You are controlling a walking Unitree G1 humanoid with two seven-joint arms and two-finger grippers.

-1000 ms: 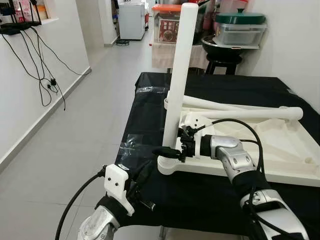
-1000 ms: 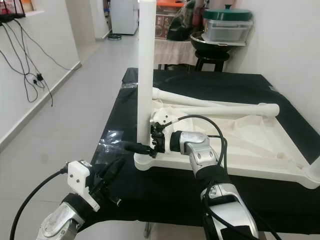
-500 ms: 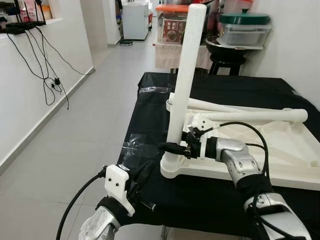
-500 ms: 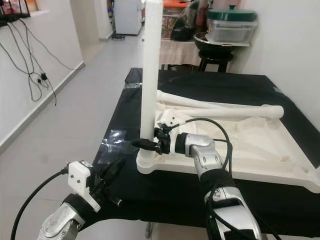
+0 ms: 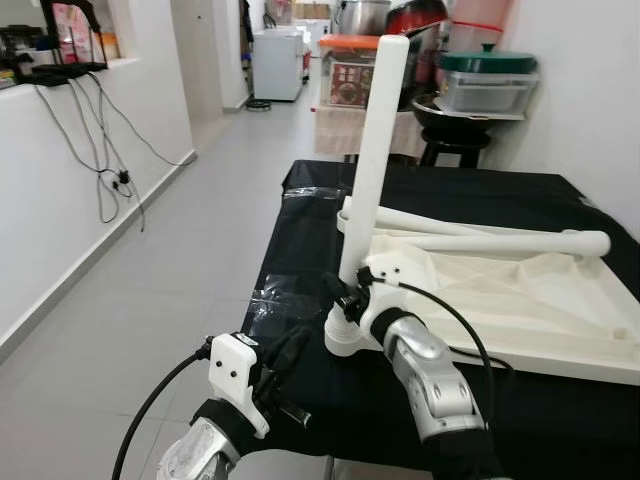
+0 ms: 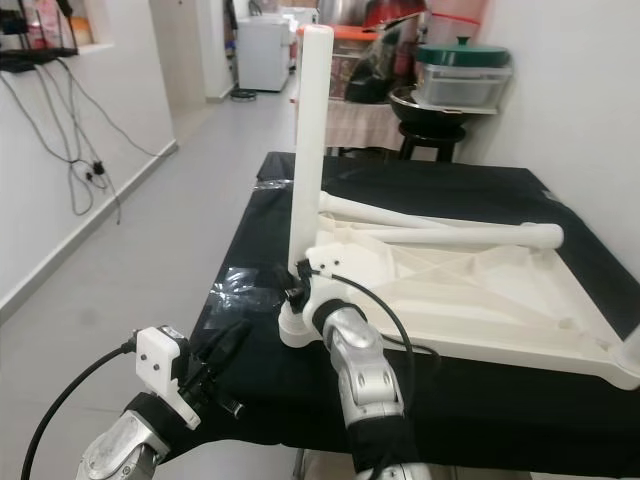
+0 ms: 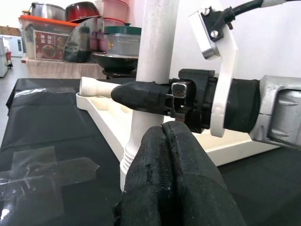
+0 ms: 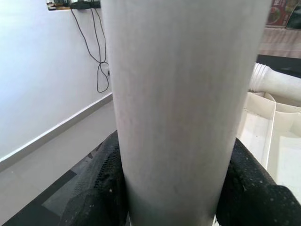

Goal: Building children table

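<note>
Main risk, as judged: the upright leg (image 5: pixel 372 160) is seated only at its base in the corner socket of the inverted tabletop (image 5: pixel 520 300), so a sideways pull or twist from the right claw (image 5: pixel 345 300) could cross-thread it, lever it out of the socket, or drag the whole tabletop across the black-covered desk (image 5: pixel 300 250); the socket corner sits near the desk's near edge, so a slide toward that edge is the worst case. A second risk is slip: the leg is smooth white plastic and is gripped low, so torque may be lost between the fingers (image 8: pixel 244 188) rather than passed to the thread. The cable on the right wrist loops over the tabletop rim and could snag if the wrist is rotated far. Relative to the leg: the right claw is clenched around it just above the ribbed collar, one finger on each side, as seen in the right wrist view. The left claw (image 7: pixel 171 155) is held above and in front of the leg's base, over the desk near its left edge, fingers pressed together and holding nothing, not touching the leg. Two loose legs (image 5: pixel 490 235) lie across the tabletop behind the upright leg, apart from both claws. The tabletop lies underside-up on the desk, the leg standing at its near-left corner.
</note>
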